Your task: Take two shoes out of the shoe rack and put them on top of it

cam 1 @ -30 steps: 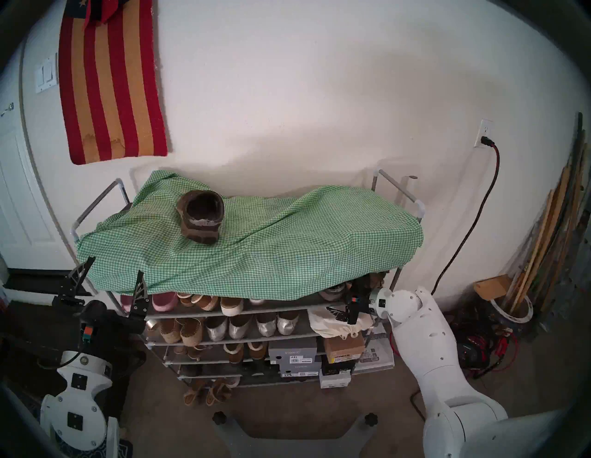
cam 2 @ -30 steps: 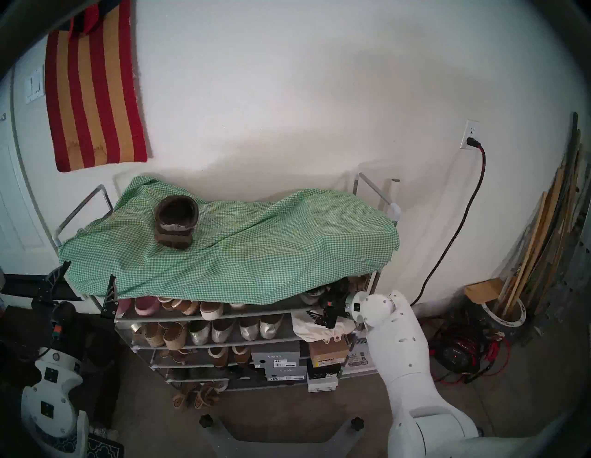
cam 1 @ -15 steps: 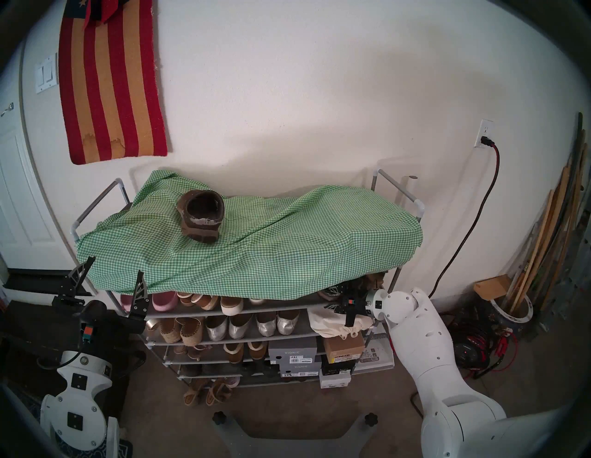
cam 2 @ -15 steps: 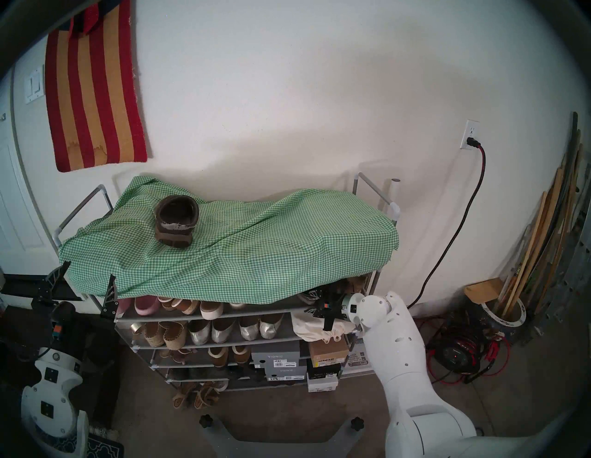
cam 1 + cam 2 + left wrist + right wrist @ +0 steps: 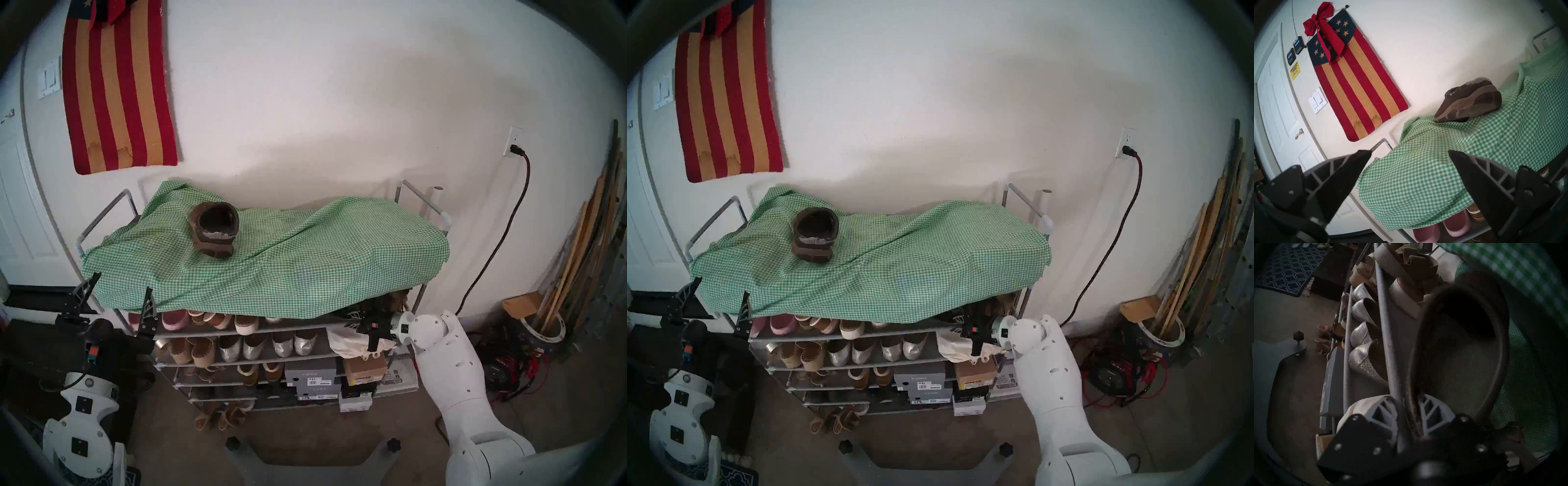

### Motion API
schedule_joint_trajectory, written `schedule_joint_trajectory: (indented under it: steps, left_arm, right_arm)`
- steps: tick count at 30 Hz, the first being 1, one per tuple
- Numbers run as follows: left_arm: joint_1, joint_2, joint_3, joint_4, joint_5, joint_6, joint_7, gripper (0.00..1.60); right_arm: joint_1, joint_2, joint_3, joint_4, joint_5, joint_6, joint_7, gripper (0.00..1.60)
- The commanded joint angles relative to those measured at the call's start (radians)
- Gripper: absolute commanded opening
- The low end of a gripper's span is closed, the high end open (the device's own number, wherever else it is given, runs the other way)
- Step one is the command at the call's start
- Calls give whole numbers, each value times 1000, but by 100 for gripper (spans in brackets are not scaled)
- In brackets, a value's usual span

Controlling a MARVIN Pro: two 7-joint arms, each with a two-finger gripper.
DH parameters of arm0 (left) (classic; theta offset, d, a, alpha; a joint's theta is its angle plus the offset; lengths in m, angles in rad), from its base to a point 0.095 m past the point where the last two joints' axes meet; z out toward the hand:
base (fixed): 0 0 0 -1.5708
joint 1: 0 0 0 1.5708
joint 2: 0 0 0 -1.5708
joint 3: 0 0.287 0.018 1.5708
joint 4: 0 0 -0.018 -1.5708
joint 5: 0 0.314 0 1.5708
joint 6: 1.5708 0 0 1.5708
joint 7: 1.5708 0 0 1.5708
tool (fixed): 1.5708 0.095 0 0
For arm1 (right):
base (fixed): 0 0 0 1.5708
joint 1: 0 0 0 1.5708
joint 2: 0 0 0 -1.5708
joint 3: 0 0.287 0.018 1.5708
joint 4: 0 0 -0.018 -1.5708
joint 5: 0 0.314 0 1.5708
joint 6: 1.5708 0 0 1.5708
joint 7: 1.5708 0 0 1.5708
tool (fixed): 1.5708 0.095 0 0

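Resting heel-toward-camera on the green-white gingham cloth (image 5: 305,268), one dark brown clog (image 5: 214,229) sits on top of the shoe rack (image 5: 101,217), toward its left end and near the far wall; in the left wrist view it lies on its sole with the toe pointing left. The left gripper (image 5: 117,295) hangs at the near left corner of the rack, fingers spread wide apart and empty, tips just beside the hanging cloth edge. The right gripper (image 5: 1409,412) reaches under the cloth at the right end of the first shelf below the top. In the right wrist view its fingers (image 5: 1383,411) are drawn together on the collar of the second dark brown clog (image 5: 1463,351), one finger outside the rim and one inside the opening, with a grey rack rail (image 5: 1388,344) running close along the outer finger. Whether this clog's sole touches the shelf cannot be told. Silver flats (image 5: 268,346) and tan woven espadrilles (image 5: 193,351) stand on the shelf below, left of a pale cloth bag (image 5: 353,342).
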Motion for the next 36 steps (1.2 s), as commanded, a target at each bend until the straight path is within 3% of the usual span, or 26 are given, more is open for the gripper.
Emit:
schedule_joint_trajectory:
  steps: [1,12,21,36]
  left_arm:
    - [-1,2,-2,-9,2,1,-1,160]
    - [-1,1,-2,-9,3,2,-2,160]
    - [-1,0,-2,-9,3,2,-2,160]
    - [-2,0,-2,-9,3,-1,-2,160]
  right_arm:
    - [6,-7,17,-103,35,-7,8,0]
    - [-5,-19,36,-160,53,9,49,0]
    - [-53,-31,52,-217,108,19,141,0]
    - [-255,-19,10,-375,245,-15,420,0]
